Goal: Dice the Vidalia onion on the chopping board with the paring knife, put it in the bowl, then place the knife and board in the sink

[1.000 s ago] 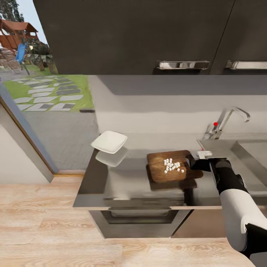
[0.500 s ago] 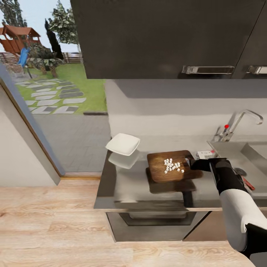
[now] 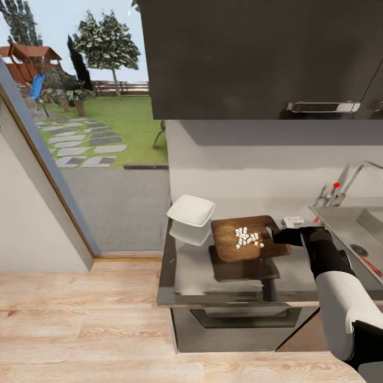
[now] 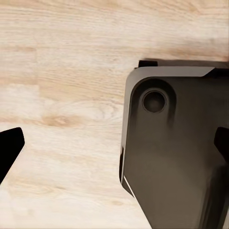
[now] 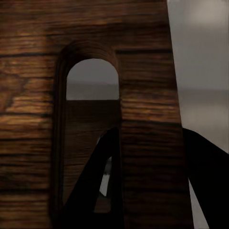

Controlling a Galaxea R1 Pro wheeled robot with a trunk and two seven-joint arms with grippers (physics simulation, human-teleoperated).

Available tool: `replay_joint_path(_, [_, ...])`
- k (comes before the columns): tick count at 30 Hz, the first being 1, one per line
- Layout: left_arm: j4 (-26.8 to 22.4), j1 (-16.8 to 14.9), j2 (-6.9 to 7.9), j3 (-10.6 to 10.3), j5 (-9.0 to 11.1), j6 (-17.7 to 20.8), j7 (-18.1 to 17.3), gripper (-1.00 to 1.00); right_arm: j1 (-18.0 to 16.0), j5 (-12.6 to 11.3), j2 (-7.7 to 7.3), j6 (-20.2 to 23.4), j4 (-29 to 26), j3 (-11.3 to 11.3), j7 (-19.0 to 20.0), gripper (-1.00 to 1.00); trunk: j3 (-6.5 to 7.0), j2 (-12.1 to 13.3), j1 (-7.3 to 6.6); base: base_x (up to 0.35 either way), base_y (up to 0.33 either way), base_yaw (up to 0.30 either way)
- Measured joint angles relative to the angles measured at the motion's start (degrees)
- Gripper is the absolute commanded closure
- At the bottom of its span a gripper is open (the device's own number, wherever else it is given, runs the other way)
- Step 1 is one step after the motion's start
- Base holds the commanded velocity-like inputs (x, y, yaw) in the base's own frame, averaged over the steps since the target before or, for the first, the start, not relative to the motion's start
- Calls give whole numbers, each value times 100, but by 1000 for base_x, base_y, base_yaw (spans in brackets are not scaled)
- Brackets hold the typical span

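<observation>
A home kitchen: glossy black upper cabinets (image 3: 255, 58) at twelve o'clock above a grey metal countertop (image 3: 234, 276), a steel sink (image 3: 356, 223) with chrome tap (image 3: 354, 178) at three o'clock, pale wood floor (image 3: 80, 319), and a garden (image 3: 96, 127) at ten o'clock.

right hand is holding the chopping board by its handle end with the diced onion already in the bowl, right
Not quite: the diced onion sits on the chopping board, not in the bowl, as the head view shows. The right hand does grip the handle end.

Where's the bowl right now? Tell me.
In the head view, the bowl sits on the countertop's left end, beside the chopping board.
</observation>
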Motion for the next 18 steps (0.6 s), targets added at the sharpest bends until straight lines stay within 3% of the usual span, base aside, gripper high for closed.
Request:
replay_joint_path(11, [-1,0,8,2,0,0,-4,-100,0,-2,0,0,0,2,0,100,100,0,0,6,3,0])
replay_joint_path(18, [-2,0,16,3,0,0,-7,-100,0,1,0,0,0,8,0,100,163,0,-2,174,0,0])
